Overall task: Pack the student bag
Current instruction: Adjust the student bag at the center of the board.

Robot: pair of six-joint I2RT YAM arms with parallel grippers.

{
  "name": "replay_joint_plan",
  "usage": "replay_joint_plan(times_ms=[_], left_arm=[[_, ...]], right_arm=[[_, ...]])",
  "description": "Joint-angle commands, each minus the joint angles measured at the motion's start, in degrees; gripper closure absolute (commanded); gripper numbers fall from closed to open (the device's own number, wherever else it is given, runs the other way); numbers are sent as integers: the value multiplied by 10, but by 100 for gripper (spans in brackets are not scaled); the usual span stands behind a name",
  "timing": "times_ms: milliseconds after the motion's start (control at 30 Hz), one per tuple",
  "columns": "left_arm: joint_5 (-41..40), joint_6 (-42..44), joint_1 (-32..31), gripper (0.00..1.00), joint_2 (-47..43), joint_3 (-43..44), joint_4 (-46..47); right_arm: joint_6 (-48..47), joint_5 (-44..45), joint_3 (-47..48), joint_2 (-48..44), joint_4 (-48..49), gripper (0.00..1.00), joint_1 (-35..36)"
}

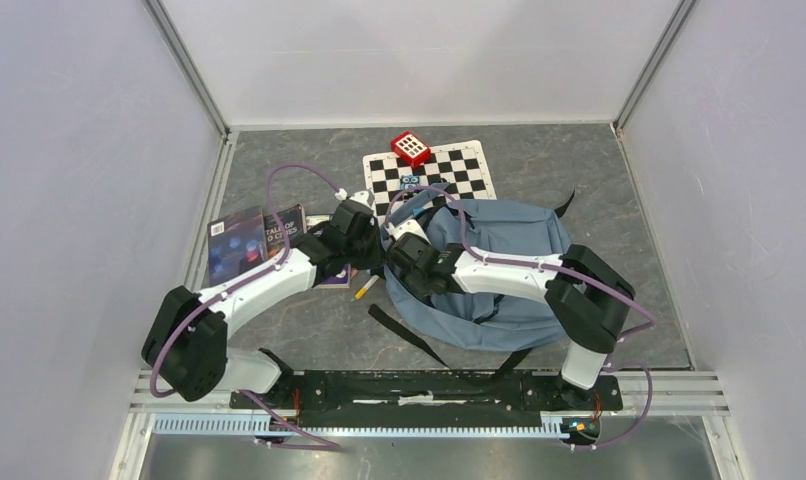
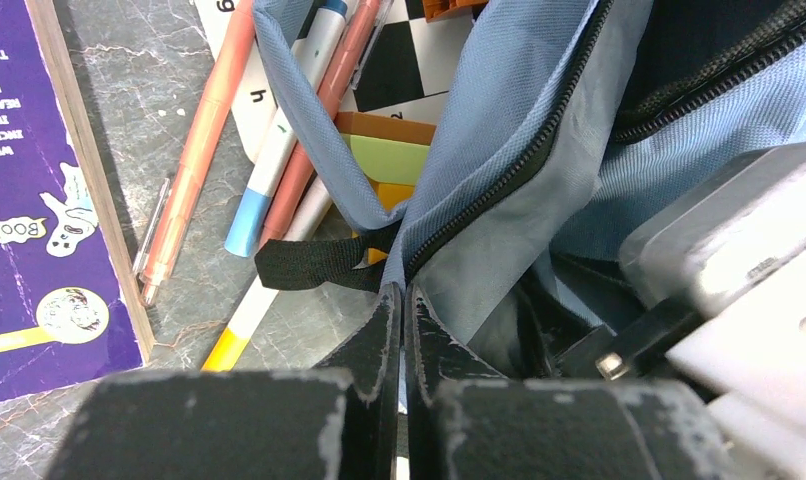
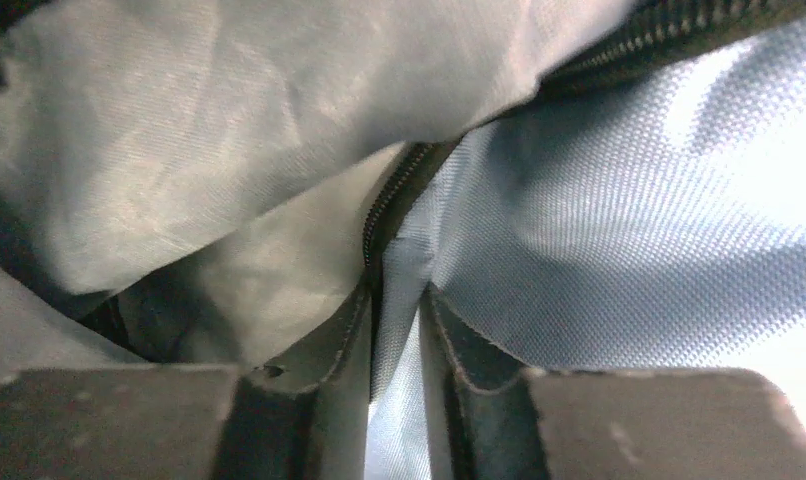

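The large soft blue-grey fabric student bag lies flat on the grey marbled tabletop, right of centre. Its long axis runs left to right, with the unzipped mouth at its left end. Both arms meet at that mouth. The left gripper is clamped on the zipper edge. The right gripper is narrowed round a fold of the bag, and whether it pinches that fold I cannot tell. There is one bag, at least three pens and one checkered board.
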Motion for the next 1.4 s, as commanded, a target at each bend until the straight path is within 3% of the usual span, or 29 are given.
replay_joint_plan(times_ms=[0,100,200,400,667,867,1133,1367], left_arm=[[-20,-19,-2,98,-21,-3,20],[-21,-23,-2,98,-22,-7,20],[-25,-25,-1,98,-26,-11,15],[-37,-30,-1,98,-31,-22,5],[-39,-39,0,98,-32,-34,4],[6,-19,0,98,-42,-49,49],[1,2,0,98,-43,-32,28],[3,5,0,98,-51,-22,25]], right_arm=[[-2,36,-15,-38,9,83,-2],[2,28,-18,-74,20,100,-9],[2,21,-9,-120,16,100,-15],[29,88,-38,-247,-33,100,-47],[50,39,-216,-384,-37,100,-213],[66,52,-268,-390,-55,91,-276],[90,72,-262,-439,-90,48,-309],[86,111,-214,-506,-125,31,-311]])
